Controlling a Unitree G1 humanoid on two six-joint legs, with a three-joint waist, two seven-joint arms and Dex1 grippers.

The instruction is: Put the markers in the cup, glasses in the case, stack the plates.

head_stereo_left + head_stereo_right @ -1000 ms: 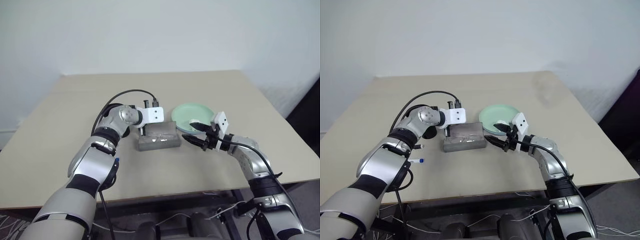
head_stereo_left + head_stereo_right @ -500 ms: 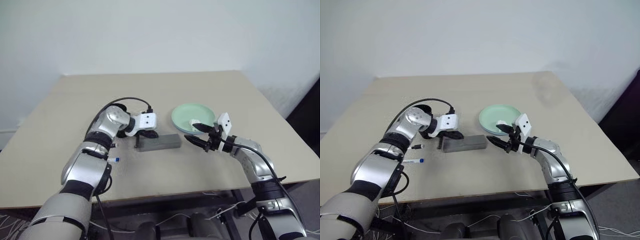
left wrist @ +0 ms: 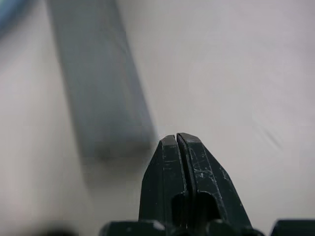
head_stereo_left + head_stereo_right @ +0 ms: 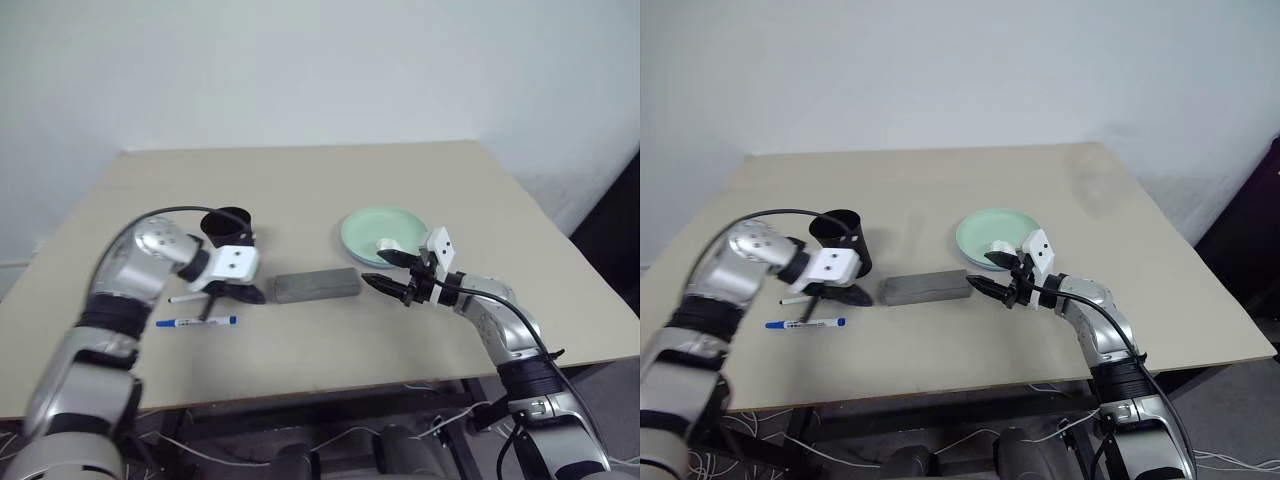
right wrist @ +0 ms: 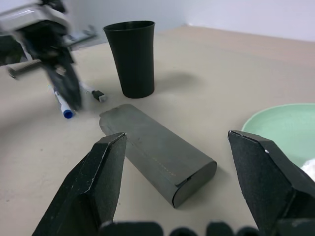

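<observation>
The case [image 4: 317, 284] lies closed at frame centre; whether the glasses are inside cannot be seen. The cup [image 4: 227, 227] stands to its left. Both markers lie outside it, lower left: the blue-capped marker [image 4: 196, 322] and the black-capped marker [image 4: 794, 298]. Only the green plate [image 4: 385, 236] is discernible, holding a white lump [image 4: 389, 246]. Left gripper [image 4: 243, 293]: pinched together, empty. Right gripper [image 4: 389, 272]: spread wide, empty.

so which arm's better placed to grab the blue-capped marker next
Left, probably. Its shut pincer hangs just behind the blue-capped marker, in front of the cup; the open right pincer sits beyond the case.
</observation>
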